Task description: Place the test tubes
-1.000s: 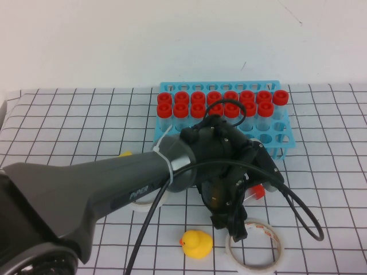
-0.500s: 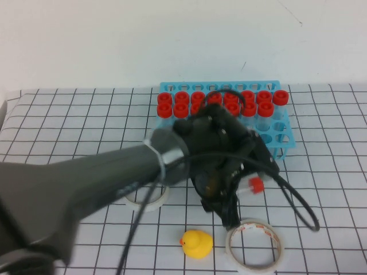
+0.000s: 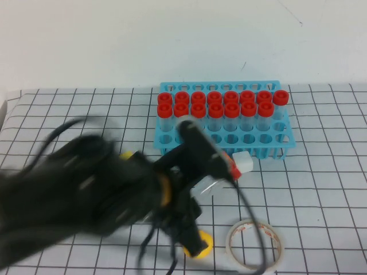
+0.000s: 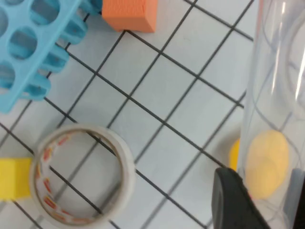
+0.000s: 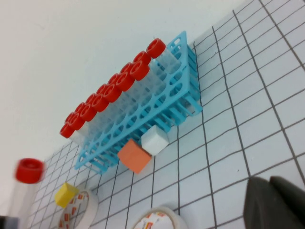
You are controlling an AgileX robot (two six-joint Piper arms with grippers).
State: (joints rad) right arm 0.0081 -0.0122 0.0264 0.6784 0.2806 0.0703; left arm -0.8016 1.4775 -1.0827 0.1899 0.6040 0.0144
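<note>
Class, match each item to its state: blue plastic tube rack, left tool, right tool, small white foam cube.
Items:
1 blue plastic tube rack
2 left tool, raised in front of that rack
3 right tool, seen only from its own wrist
4 small white foam cube

States:
a shut, empty
b beside an orange foam cube
c holds two rows of red-capped tubes
d shut on a clear red-capped test tube

Pairs: 1-c, 2-d, 3-a, 4-b

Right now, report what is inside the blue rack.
Red-capped tubes stand in the blue rack's two middle rows; visible front holes are empty. The left arm hides front-left holes. The left end effector grips another test tube; the right end effector, shut, hangs over the table.
</note>
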